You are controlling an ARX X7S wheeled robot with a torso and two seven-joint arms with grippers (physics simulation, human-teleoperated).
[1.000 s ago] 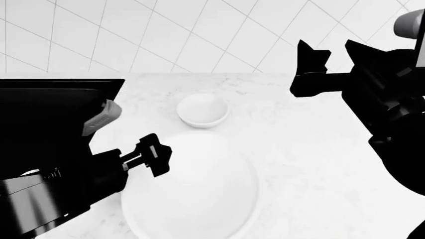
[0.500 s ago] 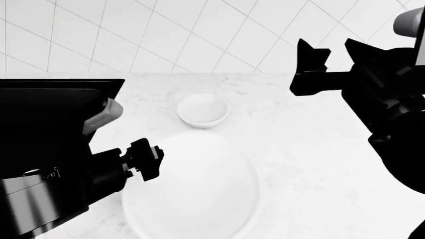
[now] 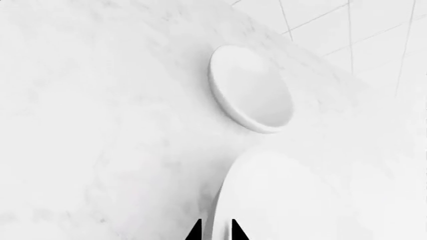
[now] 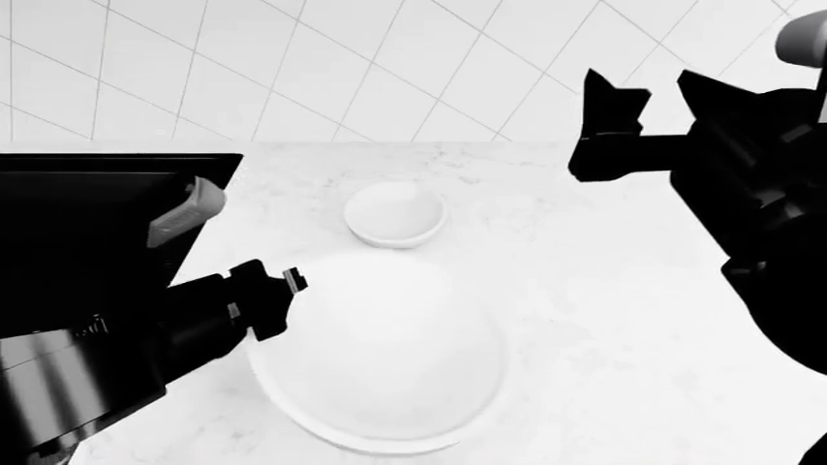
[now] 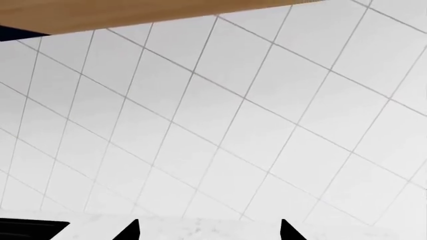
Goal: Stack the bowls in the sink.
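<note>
**A:** Where do the bowls sit, and which way do they face?

**B:** Both stand mouth-up on the white marbled table, to the right of the sink. The large bowl is nearest the robot; the small bowl lies just beyond it, toward the tiled wall, close but apart. Being round, neither has a long axis to speak of. The sink is a black basin at the left, with a grey piece showing by its right rim.

**A:** The left arm?

**B:** The left gripper is at the large bowl's left rim. In the left wrist view its two dark tips stand narrowly parted with the white rim running between them, so the jaws are pinched onto that edge. The small bowl shows farther on in that view.

**A:** And the right?

**B:** The right gripper is raised at the far right, well apart from both bowls, jaws spread wide and holding nothing. Its wrist view shows the tips, wall tiles, a wooden strip above, and a corner of the sink and a strip of the table below.

**A:** Any writing or labels?

**B:** None that can be read; small pale marks on the left arm are too blurred.
</note>
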